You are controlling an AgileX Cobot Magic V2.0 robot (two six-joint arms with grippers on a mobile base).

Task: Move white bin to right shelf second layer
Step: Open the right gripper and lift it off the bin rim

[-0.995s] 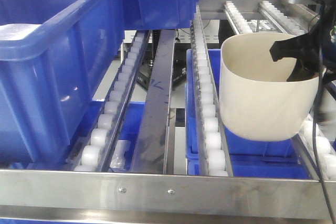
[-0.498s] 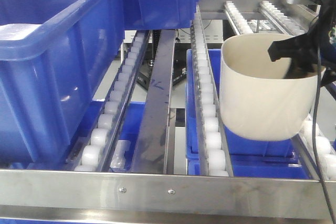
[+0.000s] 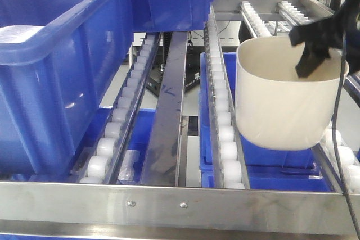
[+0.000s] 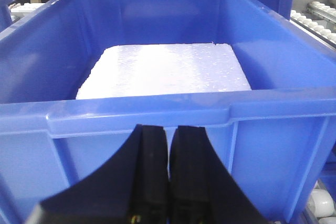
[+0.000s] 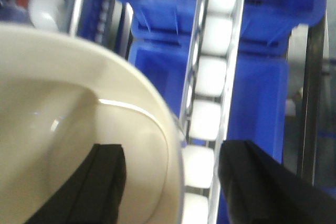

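Standing upright, white bin [image 3: 281, 105], mouth up

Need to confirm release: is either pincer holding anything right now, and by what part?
Nothing is held. The right pincer straddles the white bin's rim with jaws open; the left pincer is shut and empty.

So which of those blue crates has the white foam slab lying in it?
The big blue crate right in front of the left tool, at the left of the rack. The blue crate beneath the white bin shows no foam.
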